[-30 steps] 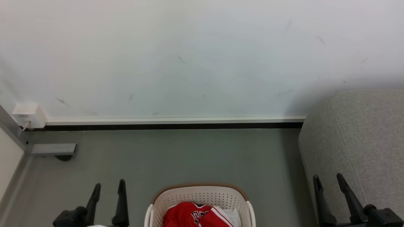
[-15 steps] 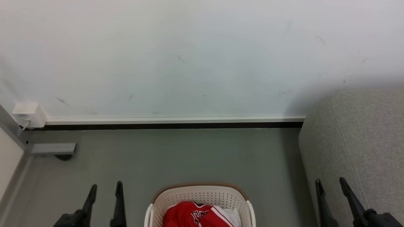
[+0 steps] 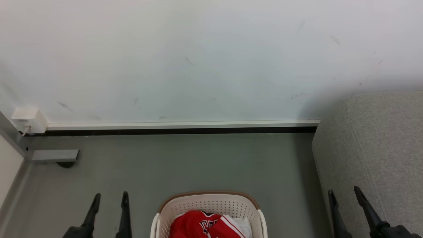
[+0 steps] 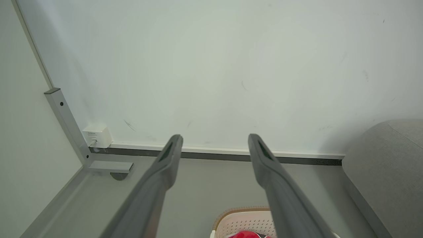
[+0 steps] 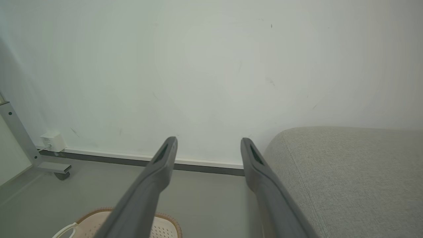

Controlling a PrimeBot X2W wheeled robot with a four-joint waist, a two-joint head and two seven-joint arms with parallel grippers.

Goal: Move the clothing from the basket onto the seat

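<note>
Head view: the oval cream-white perforated plastic basket with brown rim band stands on the grey floor at six o'clock. The soft red clothing with white stripe trim lies bunched inside it. The left gripper at seven o'clock and the right gripper at five o'clock are both spread and empty. The large light-grey woven-fabric seat is at four o'clock and carries no garment.

Left wrist view: the fingers stand wide apart, with the basket and a sliver of red at six o'clock.

Right wrist view: the fingers are parted, the basket rim is at seven o'clock and the seat at four.

Handling, as a judgement: the fabric is light, limp and likely to trail, so pinch a raised fold at the top of the heap.

Writing: the dark lettering on the red fabric is folded and unreadable. The label on the white wall box is too small to read.
</note>
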